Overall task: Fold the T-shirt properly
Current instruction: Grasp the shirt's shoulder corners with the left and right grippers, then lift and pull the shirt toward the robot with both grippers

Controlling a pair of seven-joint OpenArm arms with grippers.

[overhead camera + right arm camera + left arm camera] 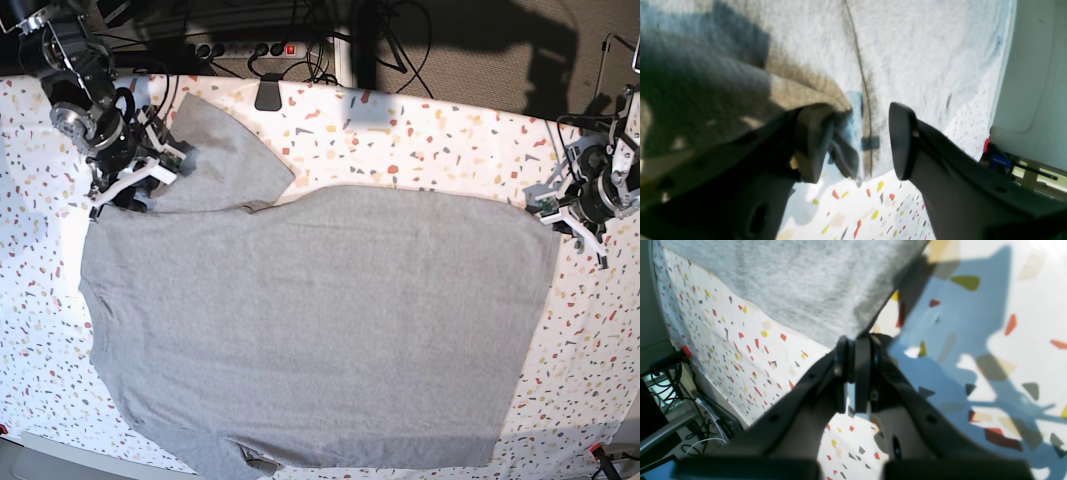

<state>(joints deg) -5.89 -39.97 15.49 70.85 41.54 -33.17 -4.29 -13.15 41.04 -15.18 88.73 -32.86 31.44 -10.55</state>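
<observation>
Left wrist view: the left gripper has its two pads pressed together on a corner of the T-shirt. The grey cloth fans away ahead of the fingertips and to their left, while the speckled tabletop lies largely in shadow to their right.

Right wrist view: the right gripper stands parted, gripping nothing. The T-shirt spreads ahead of the fingertips, a dark seam line running straight away from the gap between them. A raised fold of grey cloth lies against the left-hand finger; whether it touches the pad cannot be told. The garment's edge ends just under the fingertips, with bare tabletop behind.

Base view: the T-shirt lies plain side up, spread flat across the tabletop, its long axis running between the two arms. The left gripper pinches one far corner of the body; the right gripper hovers at the opposite end, beside the sleeve that points away past it. Each arm is nearest its own end, and from either gripper the bulk of the cloth lies toward the camera side. Judging by this, the right gripper must close on its edge before both can carry the far edge over.
</observation>
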